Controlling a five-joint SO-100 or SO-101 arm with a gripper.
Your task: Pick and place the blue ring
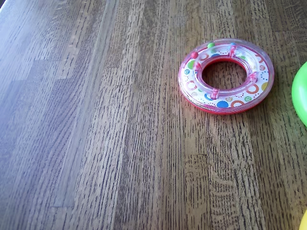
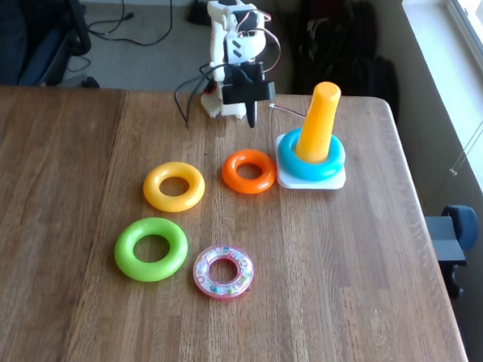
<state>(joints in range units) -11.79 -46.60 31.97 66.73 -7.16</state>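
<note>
Nearest the fixed camera: clear pink plastic ring with coloured beads and dotted print (image 2: 223,272), flat on the brown wood-plank table (image 2: 341,283). Same pink ring in the wrist view (image 1: 224,75), with a lime-green edge at the right border (image 1: 301,93). Glossy lime-green plastic ring (image 2: 150,248) sits just left of the pink one in the fixed view. Behind those, glossy yellow plastic ring (image 2: 174,185) and smaller glossy orange plastic ring (image 2: 248,171), side by side and apart. Glossy cyan-blue plastic ring (image 2: 287,155) is already seated around the tall orange-yellow peg (image 2: 319,120), resting on the white square base (image 2: 332,182). White-and-black arm is folded up at the far table edge, black gripper (image 2: 250,116) pointing down, left of the peg, holding nothing. Can't tell how far the jaws are apart.
</note>
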